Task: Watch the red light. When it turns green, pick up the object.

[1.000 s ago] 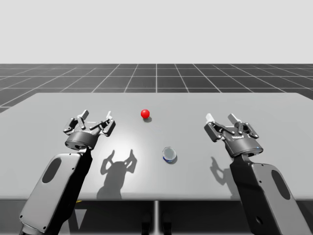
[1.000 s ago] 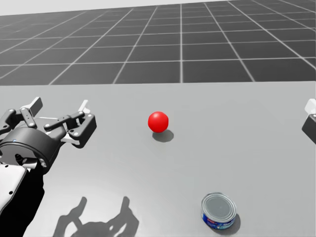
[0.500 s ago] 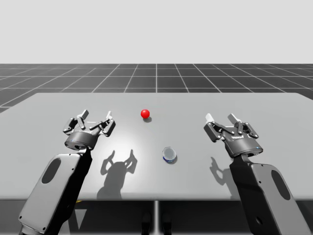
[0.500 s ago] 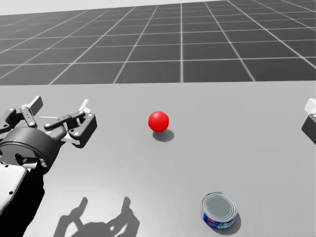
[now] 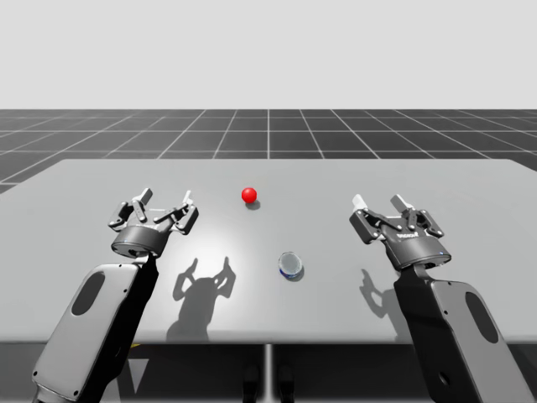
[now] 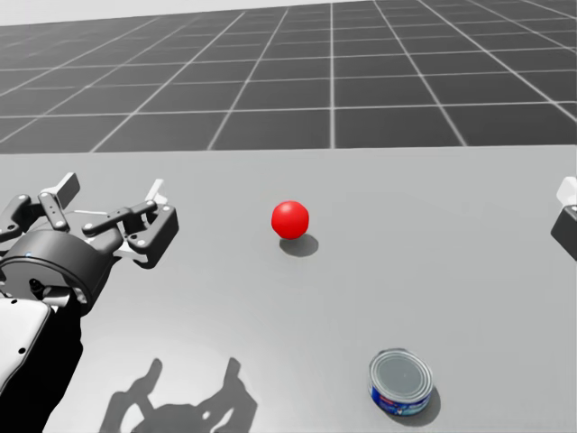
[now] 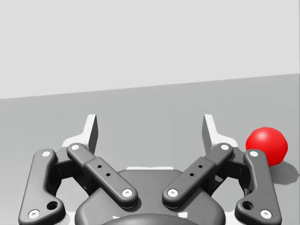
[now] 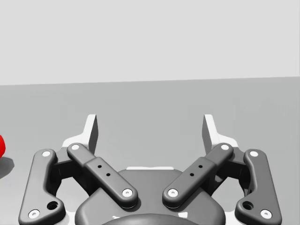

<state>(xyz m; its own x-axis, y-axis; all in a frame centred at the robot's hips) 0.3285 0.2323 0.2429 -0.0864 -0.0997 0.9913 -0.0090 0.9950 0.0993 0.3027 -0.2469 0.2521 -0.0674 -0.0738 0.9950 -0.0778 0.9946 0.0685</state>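
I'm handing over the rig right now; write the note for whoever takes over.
Left hand: open, empty, above the table, left of the light.
Right hand: open, empty, above the table's right side.
Light: red, not green.
Short can: upright on the table, nearer than the light, between the hands, untouched.
Done: nothing. Left: wait for green, then pick up the can.

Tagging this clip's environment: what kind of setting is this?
Probably a bare simulator test scene, not a real room: a plain grey table over a dark gridded floor, with a red ball light and a short silver can on it.
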